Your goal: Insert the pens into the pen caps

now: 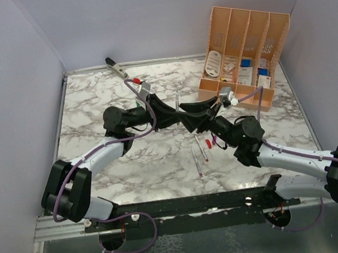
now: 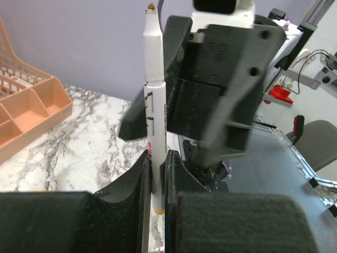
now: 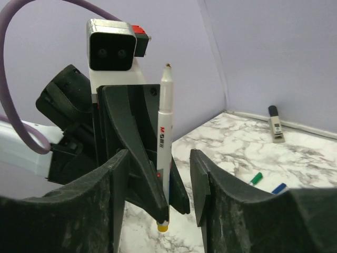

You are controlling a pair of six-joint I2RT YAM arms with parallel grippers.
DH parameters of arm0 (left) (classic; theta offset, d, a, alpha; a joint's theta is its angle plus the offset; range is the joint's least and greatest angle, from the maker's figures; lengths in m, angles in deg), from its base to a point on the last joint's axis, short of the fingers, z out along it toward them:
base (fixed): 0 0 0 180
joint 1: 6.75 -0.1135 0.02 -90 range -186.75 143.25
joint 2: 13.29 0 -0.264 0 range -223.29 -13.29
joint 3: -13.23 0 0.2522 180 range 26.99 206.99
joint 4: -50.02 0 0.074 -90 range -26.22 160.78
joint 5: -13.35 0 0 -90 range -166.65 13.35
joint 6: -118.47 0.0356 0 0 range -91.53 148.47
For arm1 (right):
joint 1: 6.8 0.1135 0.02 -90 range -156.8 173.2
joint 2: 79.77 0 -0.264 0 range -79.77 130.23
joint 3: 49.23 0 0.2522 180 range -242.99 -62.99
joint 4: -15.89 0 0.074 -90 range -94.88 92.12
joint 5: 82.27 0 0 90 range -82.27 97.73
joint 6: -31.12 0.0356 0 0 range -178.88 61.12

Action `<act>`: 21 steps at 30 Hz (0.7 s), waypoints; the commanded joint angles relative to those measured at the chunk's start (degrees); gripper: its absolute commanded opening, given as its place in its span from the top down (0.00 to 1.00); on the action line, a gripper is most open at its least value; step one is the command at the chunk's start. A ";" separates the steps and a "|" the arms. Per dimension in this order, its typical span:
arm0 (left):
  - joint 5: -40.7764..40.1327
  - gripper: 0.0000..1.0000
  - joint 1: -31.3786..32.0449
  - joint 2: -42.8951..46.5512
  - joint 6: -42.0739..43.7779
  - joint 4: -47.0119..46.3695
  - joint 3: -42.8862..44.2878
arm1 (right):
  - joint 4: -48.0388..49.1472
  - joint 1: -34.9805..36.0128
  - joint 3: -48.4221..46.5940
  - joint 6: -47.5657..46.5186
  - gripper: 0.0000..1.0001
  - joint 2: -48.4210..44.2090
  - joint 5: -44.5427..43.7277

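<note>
**Item 1, nearest the arm bases.** Loose pens point(image 1: 197, 161) lie flat on the marble surface point(image 1: 93, 111), with a red cap point(image 1: 208, 141) just beside them.

**Item 2, mid-surface, raised.** One pen point(image 2: 154, 95) stands upright, its bare nib uppermost and its yellow butt down.
- The left claw point(image 2: 158, 168) is clenched on the pen's lower barrel.
- The right claw point(image 3: 158, 158) is released, its jaws wide on either side of the same pen and not touching it.

**Item 3, beyond.**
- A green cap point(image 3: 256, 178) and a blue cap point(image 3: 279, 187) rest on the surface.
- Farther off, a stapler-like object point(image 3: 276, 126) sits by the back wall.
- A peach organiser point(image 1: 239, 44) stands at the far right.

**Step in hand, as judged.** The pen is presented for capping.

**Next move.** The free right claw should fetch a cap, probably yellow, though none is located. It must then seat the cap squarely over the nib.
</note>
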 commanded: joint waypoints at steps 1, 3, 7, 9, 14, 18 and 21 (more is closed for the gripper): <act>-6.06 1.00 0.33 2.44 11.83 19.97 2.97 | -4.52 0.02 -1.37 -5.84 0.35 -6.09 -8.92; -9.04 1.00 0.26 2.88 15.96 27.09 3.60 | -6.57 -0.01 -1.05 -7.57 0.26 -8.48 -14.27; -17.71 1.00 0.24 3.78 23.82 42.31 5.86 | -12.39 -0.01 -1.93 -10.05 0.11 -11.79 -27.14; -22.97 1.00 0.24 3.39 27.48 51.19 8.17 | -17.22 -0.35 -3.94 -12.57 0.16 -11.51 -32.49; -28.80 1.00 0.24 2.62 31.08 60.67 10.71 | -37.39 -7.53 -11.67 -9.78 0.50 -5.06 -37.50; -28.91 1.00 0.24 2.77 30.04 60.14 9.52 | -48.95 -20.28 -13.54 -0.03 0.64 0.12 -25.81; -28.68 1.00 0.24 2.82 29.46 60.33 9.13 | -53.85 -22.93 -14.38 1.21 0.69 4.69 -22.62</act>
